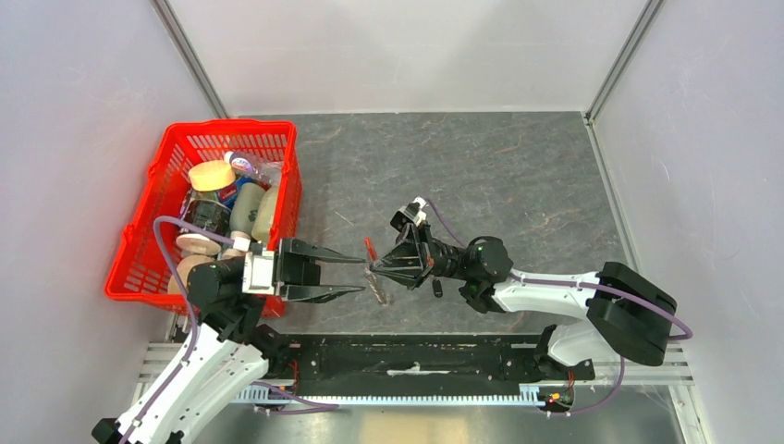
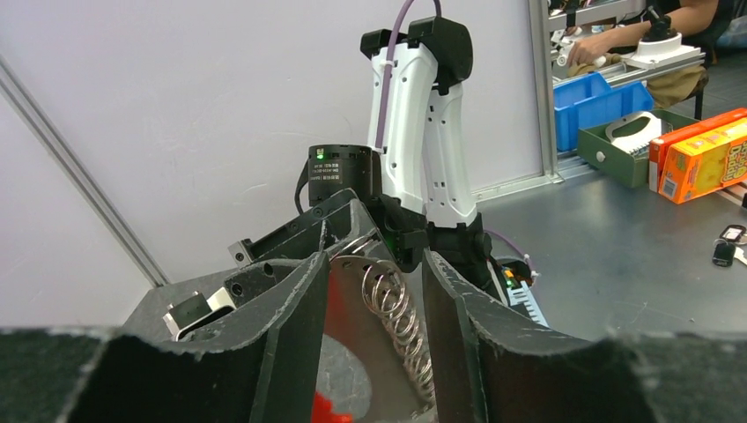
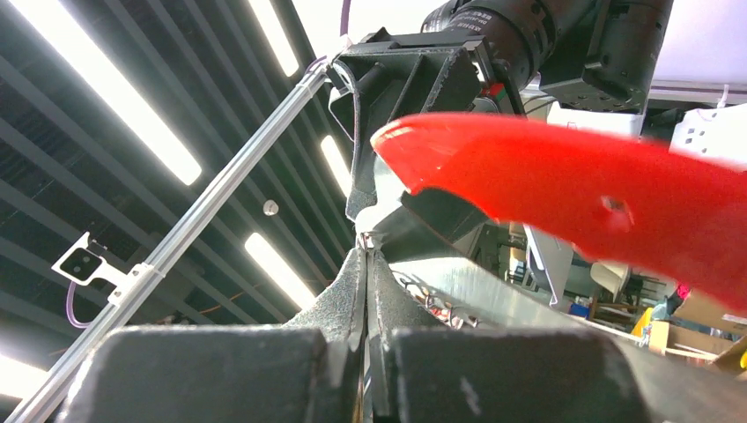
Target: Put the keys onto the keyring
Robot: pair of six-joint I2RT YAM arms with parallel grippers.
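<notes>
Right claw [image 1: 373, 270]: closed on the keyring [image 1: 378, 289], which sits at its tips; the right wrist view shows its fingers [image 3: 345, 304] pressed together with barely a slit between, the grey plate leaving just beside them, the red strip [image 3: 573, 189] arching above.

Left claw [image 1: 359, 275]: spread wide, tips facing the right claw's tips; the keyring sits in the mouth of its gap.

Top view: the keyring's long axis lies crosswise to both claws, red end away from the arm bases, grey end toward them; how steeply it tilts cannot be told from there.

Left wrist view adds what the top view lacks: the row of rings [image 2: 401, 322] runs lengthwise up the gap between the left fingers [image 2: 291, 344], red side at the left; whether either finger touches the plate cannot be told.
</notes>
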